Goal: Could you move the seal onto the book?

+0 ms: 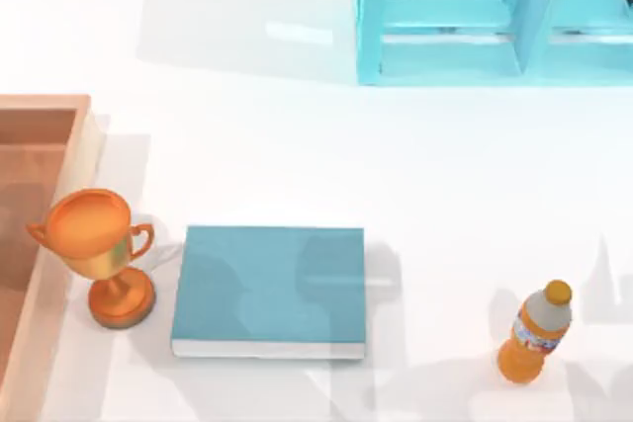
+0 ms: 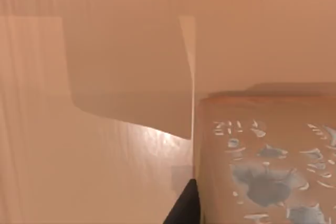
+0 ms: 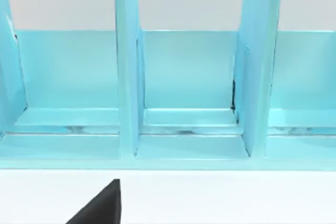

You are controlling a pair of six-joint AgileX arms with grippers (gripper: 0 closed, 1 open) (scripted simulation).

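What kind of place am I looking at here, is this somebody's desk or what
Most likely a rendered tabletop test scene rather than a real desk: a plain white table holds unrelated props, a teal book, an orange-gold trophy, an orange drink bottle, and a light-blue shelf unit at the far edge.

Light-blue shelf unit (image 3: 189, 93) with upright dividers beyond a black fingertip (image 3: 102, 205)

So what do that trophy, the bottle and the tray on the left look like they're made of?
The trophy looks like polished orange-gold metal, judging by its shiny highlights, though it could be painted plastic. The bottle looks like clear plastic holding orange drink, with a printed label and orange cap. The tray looks like matte, light brown wood.
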